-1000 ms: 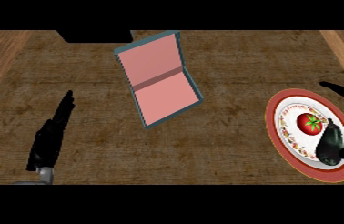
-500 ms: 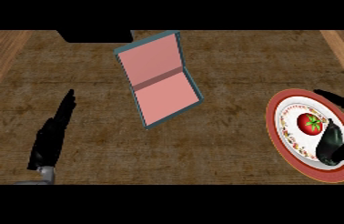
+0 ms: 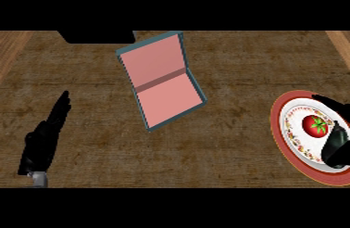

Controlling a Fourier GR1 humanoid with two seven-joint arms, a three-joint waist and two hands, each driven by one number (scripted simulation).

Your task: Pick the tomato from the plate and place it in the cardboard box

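**Q:** What surface is shown?
**A:** Dark brown wood-grain counter (image 3: pixel 226 129), seen from steeply above, with lighter wood strips at its far corners.

**Q:** Where is the tomato?
**A:** The red tomato (image 3: pixel 315 125) with a green stem sits on the white centre of a round plate (image 3: pixel 287 143) that has a red rim and a patterned band. The plate lies at the counter's right edge.

**Q:** And the box?
**A:** The box (image 3: pixel 160 81) lies well to the left of the plate and farther back. It is shallow, open and tilted, with teal walls and a pink floor crossed by a darker crease.

**Q:** What are the hands doing?
**A:** The right hand (image 3: pixel 336 143) is over the plate's right side, just beside the tomato. Its black fingers reach in over the plate's rim without closing on anything. The left hand (image 3: pixel 46 136) rests far to the left of the plate, near the counter's left side, fingers straight and released, holding nothing
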